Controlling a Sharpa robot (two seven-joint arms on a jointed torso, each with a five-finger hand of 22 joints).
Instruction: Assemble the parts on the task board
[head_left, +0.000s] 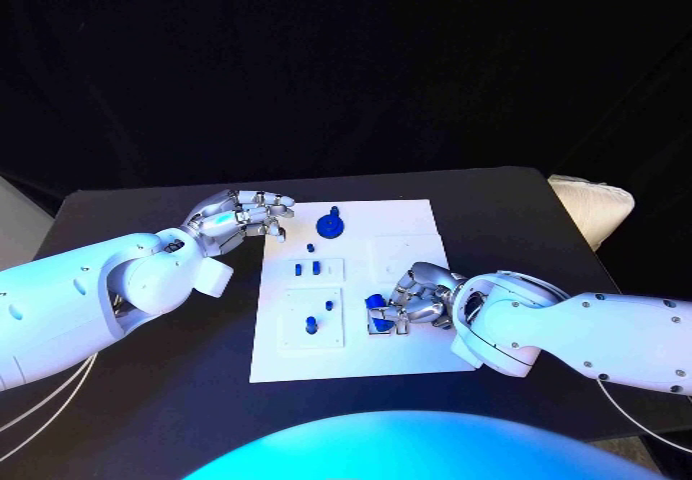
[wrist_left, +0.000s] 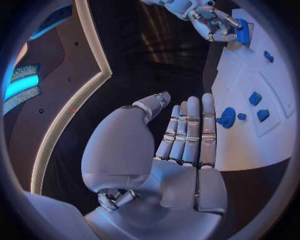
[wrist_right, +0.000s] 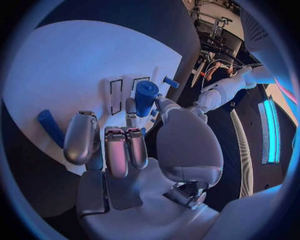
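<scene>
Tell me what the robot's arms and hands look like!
Both arms are smooth, rounded white shells with small dark screw dots. Thin pale cables hang by the left arm. The left hand and right hand are shiny silver metal with jointed fingers.

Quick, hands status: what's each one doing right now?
Left hand: open, holding nothing, at the task board's edge.
Right hand: holding a blue part.

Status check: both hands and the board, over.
Left hand open, fingers over the task board's far left corner. Right hand holds a blue part over the board's right side. Nothing in the way.
</scene>
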